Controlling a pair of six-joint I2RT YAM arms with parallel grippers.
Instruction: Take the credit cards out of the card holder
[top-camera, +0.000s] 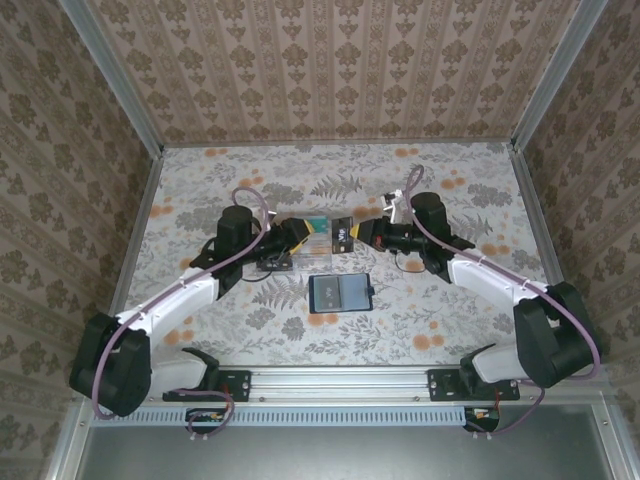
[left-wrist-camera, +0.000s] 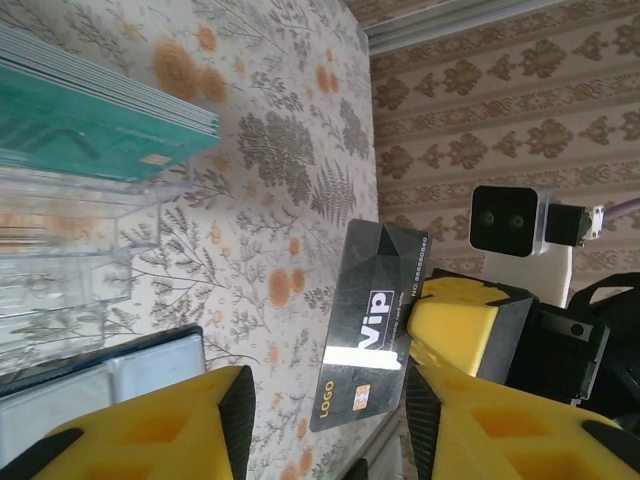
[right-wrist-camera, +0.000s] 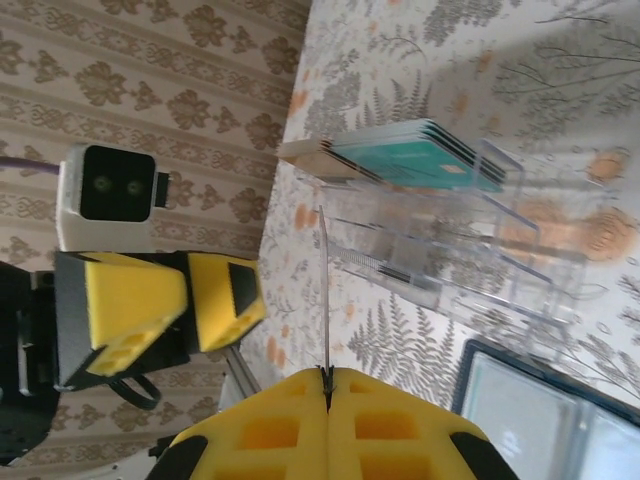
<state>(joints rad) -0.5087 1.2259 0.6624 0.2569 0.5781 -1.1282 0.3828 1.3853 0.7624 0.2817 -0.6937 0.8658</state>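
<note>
Floral cloth covers the table (top-camera: 470, 320), and patterned walls close it in on three sides. Near the middle you have the clear card holder (top-camera: 305, 240), with a stack of teal credit cards (right-wrist-camera: 420, 160) sitting in it.

Your right gripper (right-wrist-camera: 327, 378) has its yellow fingers pressed together on a black card (left-wrist-camera: 368, 340). Its own wrist camera sees the card edge-on, and the left wrist sees it face-on with white VIP print. That card is just to the right of the holder and looks free of it, so you appear to be mid-extraction: one card out, not yet set down.

Your left gripper (left-wrist-camera: 325, 432) sits at the holder's left side with its jaws apart and nothing between them. A dark flat case (top-camera: 340, 295) lies on the table just in front of the holder.

Next, as I judge it, you need to carry the black card to your left gripper and hand it over, keeping off the holder. Then the teal stack wants a pinch on its projecting edge. The left gripper may have to steady the light holder so it does not slide.
</note>
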